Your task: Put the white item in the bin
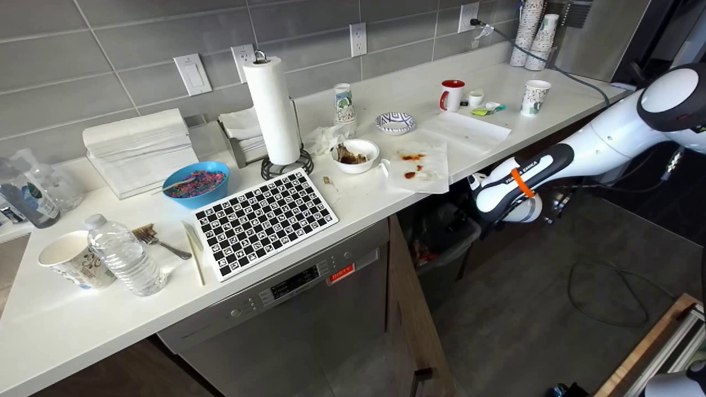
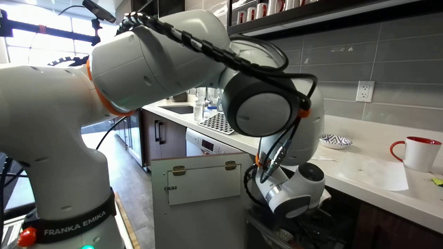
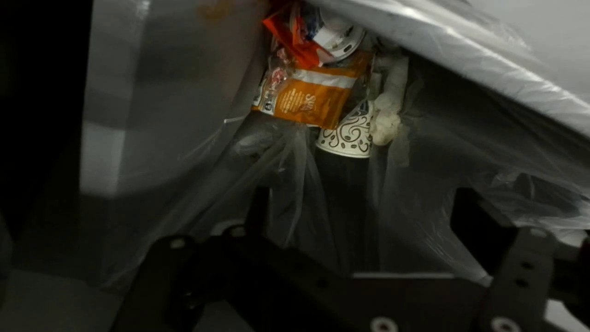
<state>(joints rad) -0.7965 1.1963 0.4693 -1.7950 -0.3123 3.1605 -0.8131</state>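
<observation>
Grey tile (image 1: pixel 314 33) backs a white kitchen bench (image 1: pixel 353 196), below which a lined waste bin (image 1: pixel 449 256) stands beside a wooden cabinet door (image 1: pixel 412 309). With the claw (image 3: pixel 362 200) spread, holding nothing and pointing into that bin, the drop looks done and only backing out remains, though which white item is meant cannot be told: perhaps the patterned paper cup (image 3: pixel 345 136) or the pale crumpled scrap (image 3: pixel 386 123) beside it, both inside. Readable are "DIRTY" on the red label (image 1: pixel 341 274) of the dishwasher (image 1: pixel 309 336), "FRANKA EMIKA" on the robot base (image 2: pixel 74 223), and probably "Sun" on the orange snack wrapper (image 3: pixel 313 99), its smaller print blurred.
</observation>
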